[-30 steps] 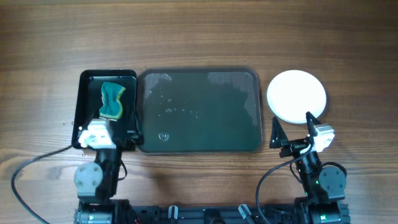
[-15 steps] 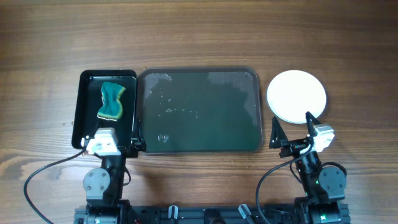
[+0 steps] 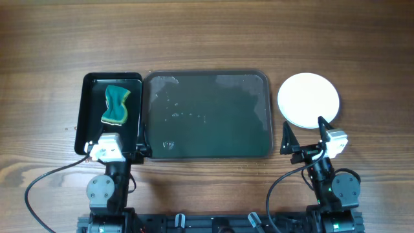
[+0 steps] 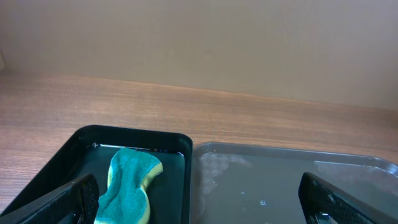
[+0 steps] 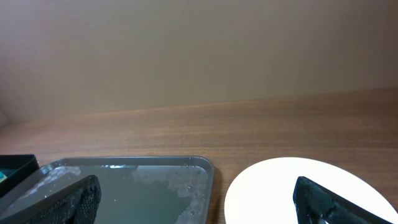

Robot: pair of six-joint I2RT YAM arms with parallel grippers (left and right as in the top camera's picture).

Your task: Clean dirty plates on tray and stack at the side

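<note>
The large dark grey-green tray [image 3: 259, 84] lies in the middle, wet and with no plates on it; it also shows in the left wrist view [image 4: 280, 180] and the right wrist view [image 5: 124, 183]. A stack of plates with a clean white one on top [image 3: 308, 99] sits on the table to the tray's right, also in the right wrist view [image 5: 280, 193]. The pale blue plate is hidden. My left gripper [image 3: 119, 147] is open and empty at the near edge between the two trays. My right gripper [image 3: 303, 139] is open and empty just in front of the plate stack.
A smaller black tray [image 3: 90, 97] stands left of the large tray and holds a green sponge [image 3: 116, 105], also seen in the left wrist view [image 4: 130, 186]. Water drops and streaks cover the large tray. Wooden table all around.
My left arm has drawn back toward the near edge, away from the sponge in the black tray. The right arm and the plates have not moved.
</note>
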